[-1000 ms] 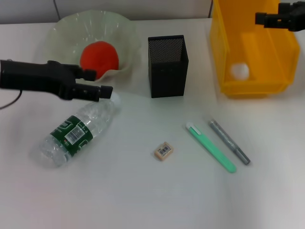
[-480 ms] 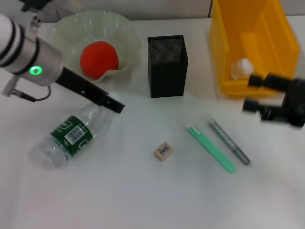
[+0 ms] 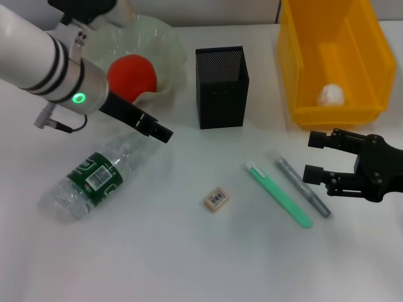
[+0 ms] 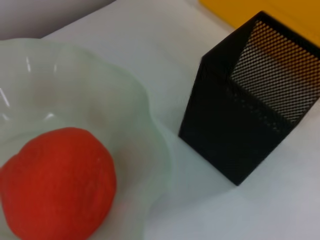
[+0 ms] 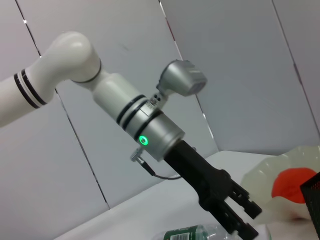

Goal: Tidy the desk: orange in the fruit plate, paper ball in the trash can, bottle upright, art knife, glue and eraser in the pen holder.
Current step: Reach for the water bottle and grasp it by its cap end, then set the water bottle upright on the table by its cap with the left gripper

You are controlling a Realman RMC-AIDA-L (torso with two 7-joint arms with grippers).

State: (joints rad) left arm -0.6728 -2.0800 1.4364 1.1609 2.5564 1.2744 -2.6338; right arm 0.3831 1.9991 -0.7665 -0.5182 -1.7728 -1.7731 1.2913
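The orange (image 3: 131, 77) (image 4: 55, 182) lies in the pale-green fruit plate (image 3: 165, 39) (image 4: 147, 115). On its side at the front left lies the bottle (image 3: 94, 176), cap toward the plate. My left gripper (image 3: 157, 131) hangs just over the bottle's cap end, holding nothing; the right wrist view shows it (image 5: 246, 221) wide open. The paper ball (image 3: 332, 94) rests inside the yellow trash can (image 3: 365, 69). Eraser (image 3: 216, 199), green art knife (image 3: 278, 194) and grey glue (image 3: 302, 187) lie in front of the black pen holder (image 3: 220, 88). My right gripper (image 3: 316, 157) is open, right of the glue.
The pen holder (image 4: 250, 115) stands between the plate and the trash can (image 4: 280, 10). The left arm's white forearm (image 3: 44, 63) reaches in over the plate's left side. The table's front strip below the eraser is bare white surface.
My right gripper has moved from beside the trash can to above the table by the glue. The left arm has swung, its gripper shifting slightly right over the bottle's cap end.
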